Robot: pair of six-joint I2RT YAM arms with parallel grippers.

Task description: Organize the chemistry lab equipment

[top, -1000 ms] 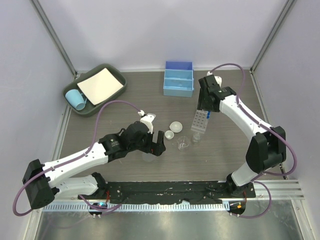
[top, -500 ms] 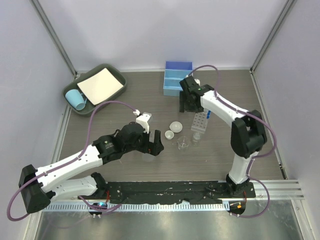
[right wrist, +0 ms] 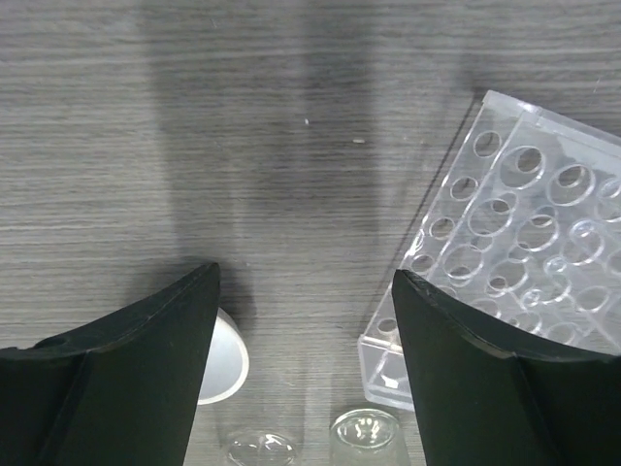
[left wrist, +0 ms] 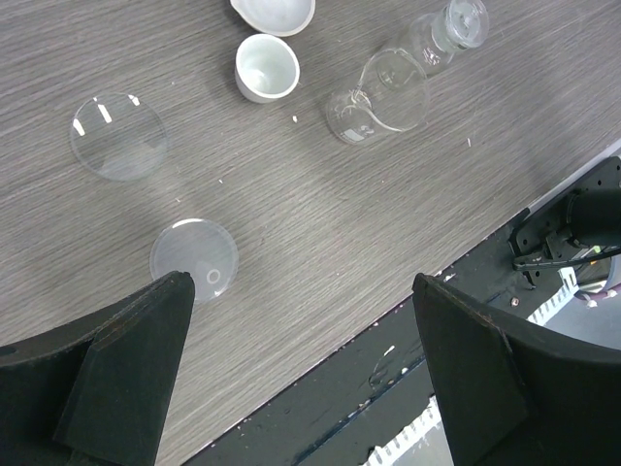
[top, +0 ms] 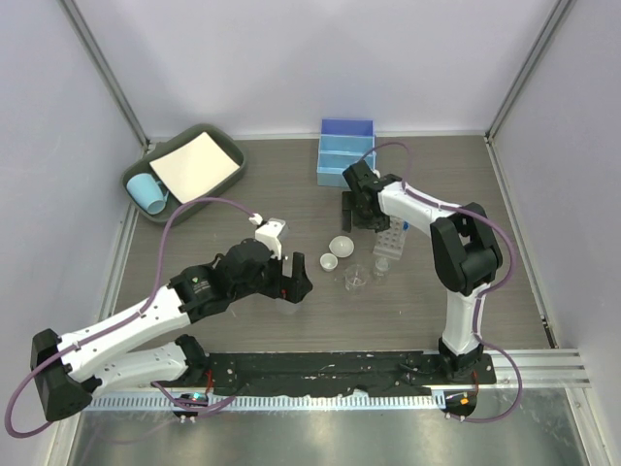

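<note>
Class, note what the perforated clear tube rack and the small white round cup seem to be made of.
Perforated clear tube rack: likely glossy acrylic or similar plastic; transparent, crisp edges and holes. Small white round cup: opaque, smooth; probably glazed ceramic, possibly plastic.

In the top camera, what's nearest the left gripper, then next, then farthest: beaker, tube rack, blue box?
From the left gripper:
1. beaker, just to its right.
2. tube rack, farther right.
3. blue box, at the back edge.

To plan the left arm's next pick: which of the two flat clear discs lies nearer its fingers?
The hazier disc, just beside a fingertip in the left wrist view; the clearer disc lies farther away.
</note>
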